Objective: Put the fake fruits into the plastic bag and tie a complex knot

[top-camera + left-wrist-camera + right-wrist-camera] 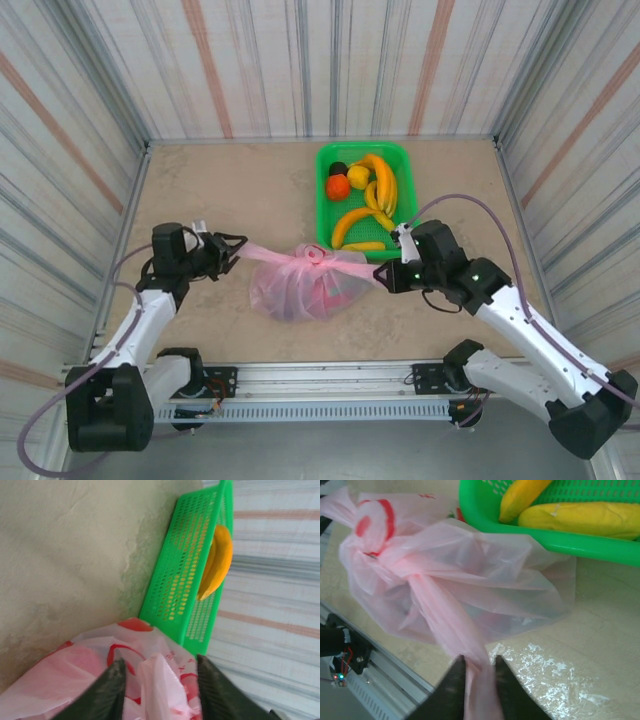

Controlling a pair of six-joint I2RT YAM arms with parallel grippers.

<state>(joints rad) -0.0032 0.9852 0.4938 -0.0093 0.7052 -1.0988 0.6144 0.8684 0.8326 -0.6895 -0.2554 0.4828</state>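
While stretched between both pincers, looks thin, translucent pink, red-printed and knotted on top: plastic bag (300, 285) on worktop (220, 190), contents unclear. Left pincer (160, 667): fingers apart, loose around one handle. Right pincer (476, 662): nearly closed, pinching the other handle. Just beyond right pincer, green basket (322, 190) holding fake fruits (372, 195): bananas, an orange one, a dark round one.

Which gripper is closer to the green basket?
Right. The right gripper is just beside the basket, at its near edge; the left gripper is well to its left, beyond the knot in the bag.
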